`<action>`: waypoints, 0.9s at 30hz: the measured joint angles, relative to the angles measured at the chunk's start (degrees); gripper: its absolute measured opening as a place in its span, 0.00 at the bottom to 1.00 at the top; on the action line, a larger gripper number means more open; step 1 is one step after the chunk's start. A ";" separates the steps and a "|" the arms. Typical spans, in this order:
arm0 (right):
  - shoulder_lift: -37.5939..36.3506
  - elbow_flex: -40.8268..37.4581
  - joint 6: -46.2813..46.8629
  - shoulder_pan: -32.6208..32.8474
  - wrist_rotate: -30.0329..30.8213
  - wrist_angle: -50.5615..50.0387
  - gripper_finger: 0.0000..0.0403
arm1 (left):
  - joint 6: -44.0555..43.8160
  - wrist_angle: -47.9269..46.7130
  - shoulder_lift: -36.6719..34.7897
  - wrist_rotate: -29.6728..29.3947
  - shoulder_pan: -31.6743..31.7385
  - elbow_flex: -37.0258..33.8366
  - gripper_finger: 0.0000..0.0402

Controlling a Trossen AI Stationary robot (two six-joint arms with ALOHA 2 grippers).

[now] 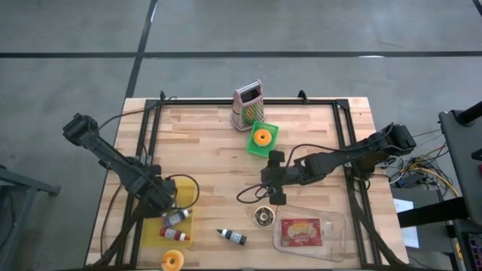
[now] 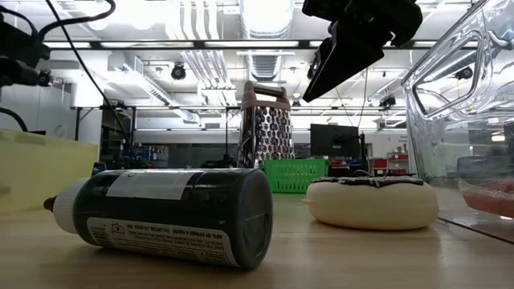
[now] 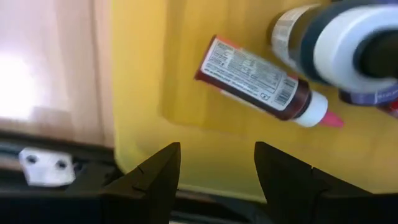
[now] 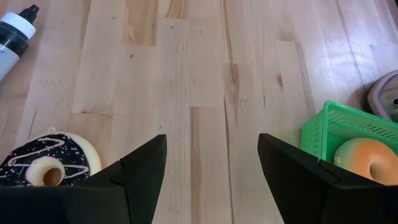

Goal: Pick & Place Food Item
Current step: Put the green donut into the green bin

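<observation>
Surface: you work on a slatted wooden table [image 1: 211,143] on a grey floor; the low view shows a lit workshop behind it.
Left gripper [image 1: 167,200]: over the yellow tray [image 3: 143,81] at the table's near left; its fingers [image 3: 155,174] stand apart and carry nothing.
Tray contents: a red-capped bottle [image 3: 261,84] lies flat, with a second bottle [image 1: 175,217] just beside it.
Right gripper [image 1: 275,177]: hovers mid-table, released and empty, above bare wood.
Food item, likely target: the chocolate donut [image 4: 43,162] lies near the right gripper, just beside the clear container [image 1: 337,229].
Other food: an orange donut [image 1: 262,137] sits in the green basket [image 4: 348,124]; another orange donut [image 1: 172,261] lies at the near edge.
Loose item: a dark bottle [image 2: 169,213] lies on its side near the chocolate donut.
Risk, aim: the donut sits off to one side of your right jaws; come down there and you nudge it away.
Risk, roll: brush the dark bottle and it may roll.
Risk, placement: you could clip the container's thin wall.
Risk, left arm: it could disturb the bottles in the tray.
Bystander: a metal grater [image 1: 247,105] stands at the far edge.
</observation>
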 joint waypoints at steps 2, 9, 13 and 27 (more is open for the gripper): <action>0.00 0.00 0.00 0.00 0.00 0.00 0.61 | -0.53 -1.85 -0.02 0.37 -0.18 1.22 0.53; 0.00 0.00 0.00 0.00 0.01 0.01 0.61 | -3.41 -1.84 -0.04 3.47 -3.12 6.48 0.52; 0.00 0.00 0.00 0.00 0.00 0.02 0.61 | -6.57 2.40 -0.04 4.17 -6.34 8.66 0.52; 0.00 0.00 0.02 0.00 0.02 0.04 0.61 | -8.90 30.24 7.01 -1.32 -16.94 7.60 0.52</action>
